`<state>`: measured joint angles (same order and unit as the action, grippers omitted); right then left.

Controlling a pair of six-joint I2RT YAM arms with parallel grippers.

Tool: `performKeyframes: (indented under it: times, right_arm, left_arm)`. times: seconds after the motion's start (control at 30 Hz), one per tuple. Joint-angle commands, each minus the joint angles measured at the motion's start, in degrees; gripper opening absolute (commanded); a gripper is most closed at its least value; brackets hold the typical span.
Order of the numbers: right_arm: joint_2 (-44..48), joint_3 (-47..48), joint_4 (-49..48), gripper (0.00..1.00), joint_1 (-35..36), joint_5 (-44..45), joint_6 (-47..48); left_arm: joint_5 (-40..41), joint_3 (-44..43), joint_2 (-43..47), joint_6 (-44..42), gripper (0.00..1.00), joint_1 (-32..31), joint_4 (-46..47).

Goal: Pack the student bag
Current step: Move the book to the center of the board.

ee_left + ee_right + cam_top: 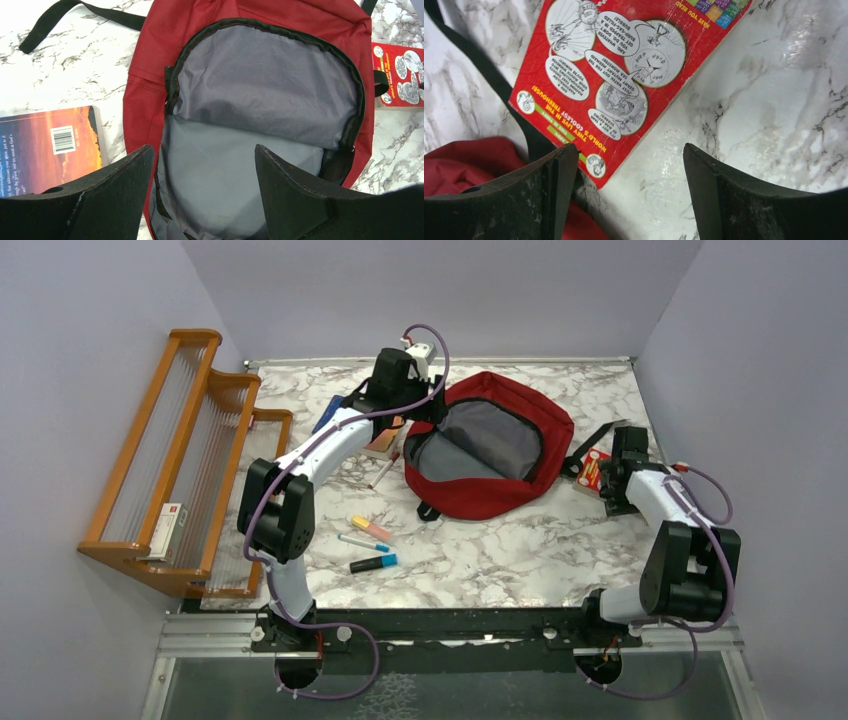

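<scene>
The student bag [490, 445] lies flat in the middle of the table, a red backpack with its main zip open and grey lining [250, 100] showing. My left gripper [432, 405] hovers over the bag's left rim, open and empty; in the left wrist view [202, 155] its jaws stand wide apart above the lining. My right gripper [615, 480] is open and empty at the bag's right side, over the corner of a red comic book [624, 75] lying on the marble. The bag's red fabric [469, 160] and a black strap [484, 75] show beside the left finger.
A book with a sunset cover [50, 145] lies left of the bag. A pen [383, 472] and three markers [372, 545] lie in front. A wooden rack [170, 460] holding a small box [168, 530] stands at the left.
</scene>
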<state>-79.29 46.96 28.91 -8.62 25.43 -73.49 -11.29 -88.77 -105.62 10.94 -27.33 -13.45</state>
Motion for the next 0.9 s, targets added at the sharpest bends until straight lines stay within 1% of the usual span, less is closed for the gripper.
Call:
performKeyframes:
  times: [0.0,0.13,0.27,0.53,0.63,0.87]
  right_arm:
    - [-3.77,0.42,-3.61,0.82,-2.59,-5.64,-0.54]
    - [-7.65,2.18,-3.93,0.82,-4.13,-8.02,-0.59]
    - [-10.53,2.3,-6.73,0.79,-5.59,-8.92,-0.72]
    - [-13.32,2.84,-10.19,0.74,-6.58,-7.28,0.32]
    - [-14.4,2.84,-11.1,0.66,-6.76,-6.69,0.81]
    - [-15.47,1.21,-11.95,0.4,-6.93,-5.93,2.45]
  left_arm:
    - [-1.62,-0.49,0.48,0.26,0.75,0.17,0.29]
    - [-2.38,-0.78,-0.06,0.61,0.75,0.39,0.25]
    - [-2.51,-0.71,0.0,0.65,0.75,0.48,0.24]
    - [-3.77,-0.95,-0.71,1.1,0.75,0.49,0.18]
    - [-3.83,-1.0,-0.8,1.1,0.75,0.52,0.19]
    - [-3.99,-1.0,-0.83,1.15,0.75,0.53,0.19]
